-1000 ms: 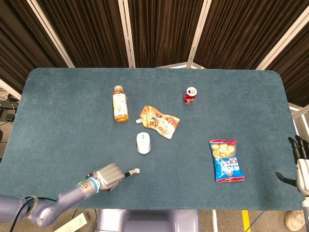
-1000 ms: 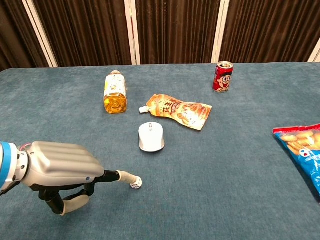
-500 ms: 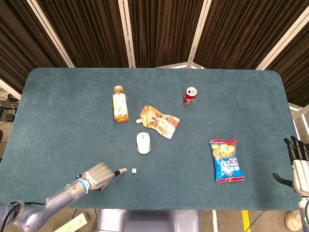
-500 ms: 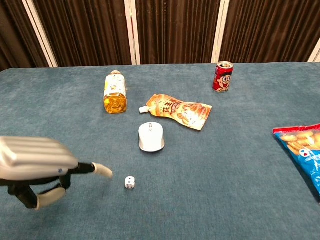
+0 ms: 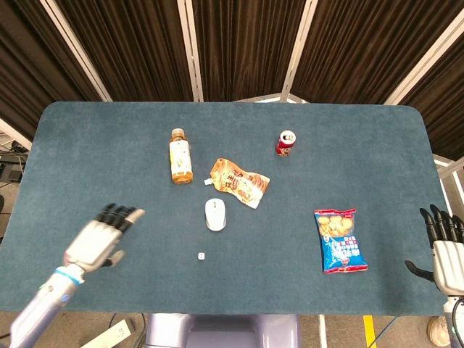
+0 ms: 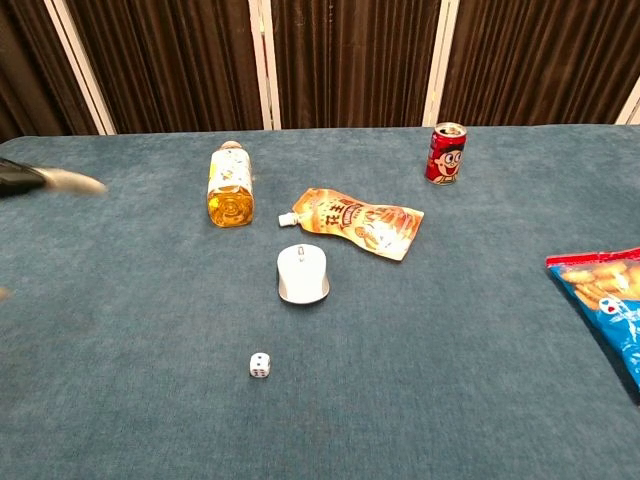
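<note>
A staged robot test space, like a lab: a wide table covered in teal felt-like cloth (image 5: pixel 87 167) stands before dark pleated curtains with pale metal struts (image 5: pixel 190 51), and a grey equipment base (image 5: pixel 225 332) sits below the table's near edge.

Bystander items, placed from the white mouse (image 5: pixel 215 214)

Tea bottle (image 5: pixel 180 156) lying up-left; orange spout pouch (image 5: pixel 240 182) flat, just up-right; red can (image 5: pixel 286 143) upright, farther up-right; blue snack bag (image 5: pixel 340 240) well right. All on the blue cloth table (image 5: pixel 377 152).
</note>
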`<state>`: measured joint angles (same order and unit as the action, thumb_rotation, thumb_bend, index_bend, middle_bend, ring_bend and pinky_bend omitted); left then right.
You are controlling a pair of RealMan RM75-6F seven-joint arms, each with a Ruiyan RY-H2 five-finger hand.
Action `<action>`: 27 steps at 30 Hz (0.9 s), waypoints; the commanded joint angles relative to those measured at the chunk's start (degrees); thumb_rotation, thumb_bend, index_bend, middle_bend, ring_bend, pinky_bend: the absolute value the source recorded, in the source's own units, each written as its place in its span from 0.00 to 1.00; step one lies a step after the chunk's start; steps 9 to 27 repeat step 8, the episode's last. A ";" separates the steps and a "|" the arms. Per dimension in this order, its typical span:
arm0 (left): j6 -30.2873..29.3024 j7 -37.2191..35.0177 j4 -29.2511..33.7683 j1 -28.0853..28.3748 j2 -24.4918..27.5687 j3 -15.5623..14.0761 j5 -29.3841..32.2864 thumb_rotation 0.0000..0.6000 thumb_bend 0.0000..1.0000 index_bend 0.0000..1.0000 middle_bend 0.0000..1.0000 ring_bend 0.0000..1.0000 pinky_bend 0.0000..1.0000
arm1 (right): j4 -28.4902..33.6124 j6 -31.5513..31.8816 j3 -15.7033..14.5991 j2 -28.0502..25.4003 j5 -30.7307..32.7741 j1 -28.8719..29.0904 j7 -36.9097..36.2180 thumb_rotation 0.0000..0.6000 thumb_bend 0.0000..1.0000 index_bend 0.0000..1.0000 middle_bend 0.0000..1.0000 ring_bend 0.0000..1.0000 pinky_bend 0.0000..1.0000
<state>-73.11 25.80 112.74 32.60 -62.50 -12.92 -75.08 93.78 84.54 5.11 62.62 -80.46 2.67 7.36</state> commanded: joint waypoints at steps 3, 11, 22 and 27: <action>-11.45 -8.09 -4.38 -10.45 2.41 -1.65 -4.75 1.00 0.25 0.00 0.00 0.00 0.00 | -0.05 0.32 -0.09 0.24 -0.51 0.03 0.29 1.00 0.02 0.00 0.00 0.00 0.00; -14.23 -11.65 -9.81 -13.99 1.20 -1.21 -5.76 1.00 0.24 0.00 0.00 0.00 0.00 | -0.33 0.98 -0.14 0.50 -1.30 -0.05 0.12 1.00 0.02 0.00 0.00 0.00 0.00; -14.23 -11.65 -9.81 -13.99 1.20 -1.21 -5.76 1.00 0.24 0.00 0.00 0.00 0.00 | -0.33 0.98 -0.14 0.50 -1.30 -0.05 0.12 1.00 0.02 0.00 0.00 0.00 0.00; -14.23 -11.65 -9.81 -13.99 1.20 -1.21 -5.76 1.00 0.24 0.00 0.00 0.00 0.00 | -0.33 0.98 -0.14 0.50 -1.30 -0.05 0.12 1.00 0.02 0.00 0.00 0.00 0.00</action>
